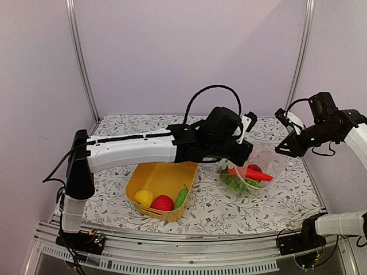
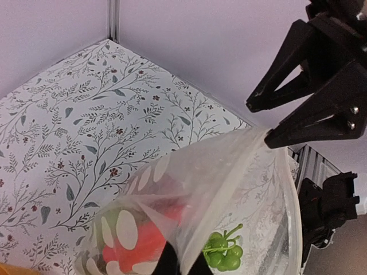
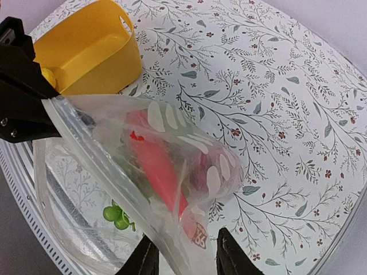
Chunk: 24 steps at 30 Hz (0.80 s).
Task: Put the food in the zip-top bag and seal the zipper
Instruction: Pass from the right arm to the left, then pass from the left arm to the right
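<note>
Floral tabletop (image 1: 287,195), dotted zip-top bag (image 2: 229,172) holding food (image 3: 157,169), right hand (image 2: 259,123) apart, left hand (image 3: 46,109) unclear

Left arm (image 1: 132,148): stretched level toward the right, wrist tipped down.
Left gripper (image 3: 45,103): fingertips pinched together on a corner of the zip-top bag (image 2: 229,172).
Right arm (image 1: 344,129): angled down toward the left gripper.
Right gripper (image 2: 261,123): jaws parted, lower fingertip touching the bag's rim.

No legible text, number or brand appears in any view. A small orange mark (image 3: 198,240) printed on the zip-top bag (image 3: 155,172), just ahead of the gap between the right gripper's (image 3: 186,246) jaws, is too blurred to read.
</note>
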Each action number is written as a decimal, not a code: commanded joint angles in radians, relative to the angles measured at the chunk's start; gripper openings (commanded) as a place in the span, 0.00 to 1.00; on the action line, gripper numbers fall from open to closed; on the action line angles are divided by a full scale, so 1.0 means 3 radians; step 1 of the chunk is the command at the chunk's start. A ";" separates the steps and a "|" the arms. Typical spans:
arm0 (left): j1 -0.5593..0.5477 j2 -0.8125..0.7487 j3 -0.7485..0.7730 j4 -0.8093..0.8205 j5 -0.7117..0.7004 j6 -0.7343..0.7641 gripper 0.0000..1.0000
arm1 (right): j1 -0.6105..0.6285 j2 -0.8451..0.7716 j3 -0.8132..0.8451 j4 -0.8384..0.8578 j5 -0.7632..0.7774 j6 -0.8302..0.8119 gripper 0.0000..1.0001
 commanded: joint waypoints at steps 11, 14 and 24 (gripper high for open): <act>0.0246 0.0101 0.0141 -0.0346 0.0259 -0.0338 0.00 | 0.0011 -0.0122 -0.0076 0.0015 -0.0051 -0.0100 0.35; 0.0268 0.0095 0.0140 -0.0367 0.0252 -0.0341 0.00 | 0.0011 -0.0167 -0.0101 0.0032 -0.0090 -0.0185 0.36; 0.0274 0.0095 0.0112 -0.0358 0.0242 -0.0368 0.00 | 0.0199 -0.0127 -0.0171 0.0083 -0.0581 -0.0235 0.48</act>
